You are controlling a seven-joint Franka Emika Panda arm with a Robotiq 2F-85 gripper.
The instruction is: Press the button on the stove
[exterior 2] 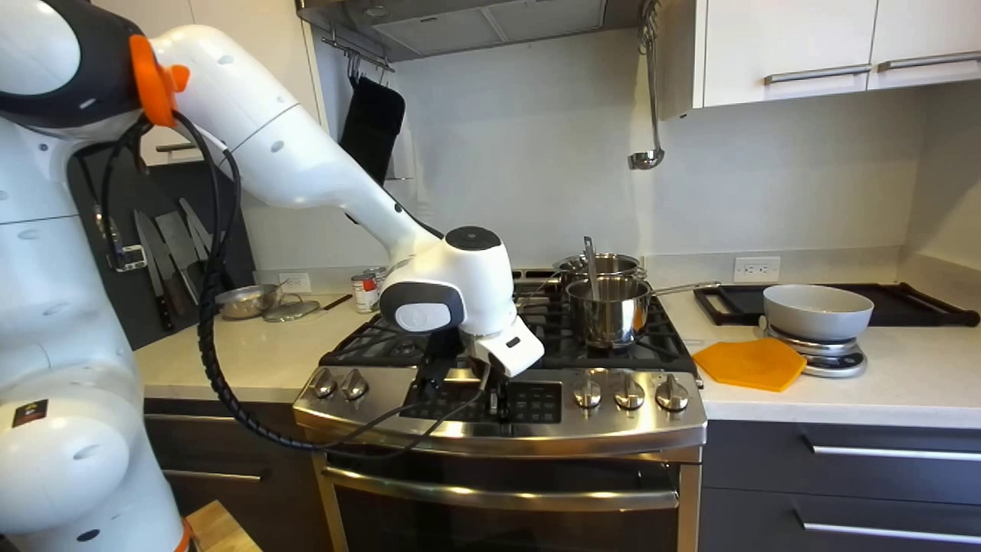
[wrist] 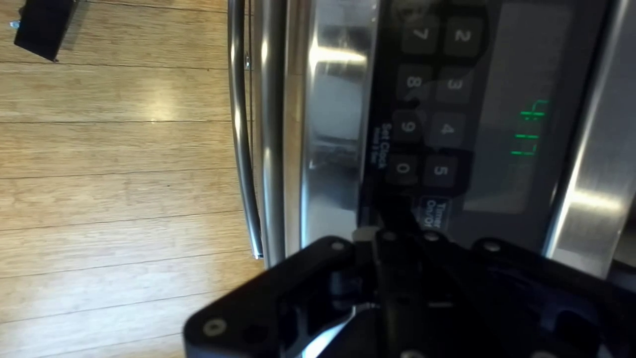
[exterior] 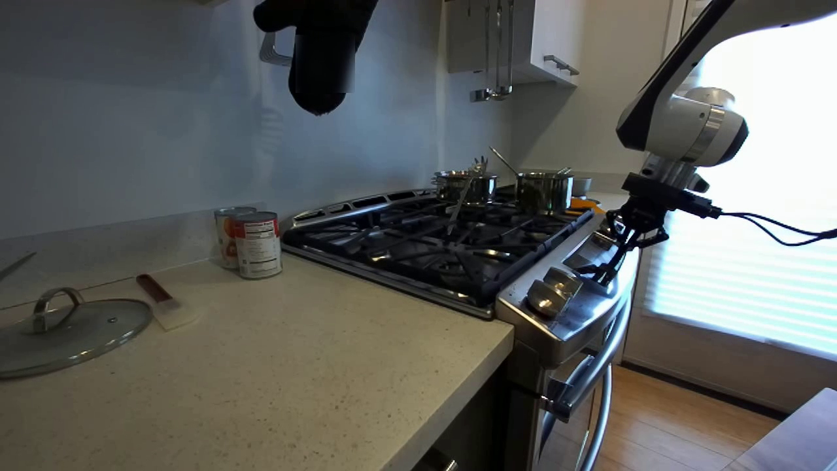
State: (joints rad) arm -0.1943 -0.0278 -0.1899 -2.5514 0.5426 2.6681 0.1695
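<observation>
We take the black touch panel, set midway along the slanted front strip of the gas range, as the likely home of the button to press. On it, in the wrist view, we read number keys, Set Clock and Timer wording, and a display with green digits. Our pincer points down at the panel, its fingers clenched together with nothing seen between them, presumably to make one narrow probe that can push a single key. The tips lie just past the 0 and hide what is beneath; whether they touch the panel, we cannot tell.

The white arm reaches in from the panel's left, as we face it, its wrist above the panel, which we judge allows a steep push. Two knobs sit to the panel's left and three knobs to its right, so a sideways slip might turn one. Below the panel runs the oven door handle, placed there for pulling.

Behind the panel and to its right, a long-handled saucepan stands on the grates, probably for cooking and out of the pincer's way. Well right of the panel, on the worktop, a pale bowl sits on a kitchen scale, likely for weighing. Behind and left of the panel, two tins stand close together, as if parked aside.
</observation>
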